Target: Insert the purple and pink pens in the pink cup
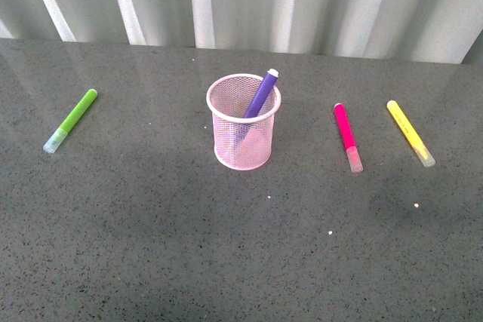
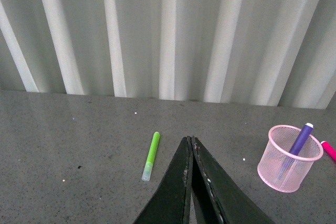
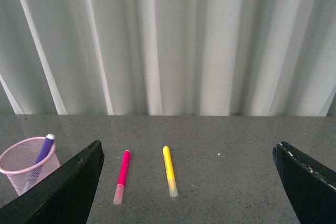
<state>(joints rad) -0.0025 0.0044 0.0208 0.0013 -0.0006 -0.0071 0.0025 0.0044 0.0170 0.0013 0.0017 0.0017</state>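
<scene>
The pink cup point(image 1: 243, 122) stands upright at the middle of the grey table. The purple pen point(image 1: 261, 93) stands in it, leaning against the far right rim. The pink pen point(image 1: 347, 135) lies flat on the table to the cup's right, clear cap toward me. Neither arm shows in the front view. In the left wrist view my left gripper point(image 2: 190, 141) is shut and empty, with the cup point(image 2: 289, 159) off to one side. In the right wrist view my right gripper point(image 3: 189, 150) is wide open and empty, raised above the table, with the pink pen point(image 3: 122, 176) near one of its fingers point(image 3: 79, 182).
A lime-green marker point(image 1: 72, 119) lies at the table's left and shows in the left wrist view point(image 2: 151, 155). A yellow marker point(image 1: 410, 133) lies right of the pink pen and shows in the right wrist view point(image 3: 169, 170). A white corrugated wall point(image 1: 241, 1) runs behind the table.
</scene>
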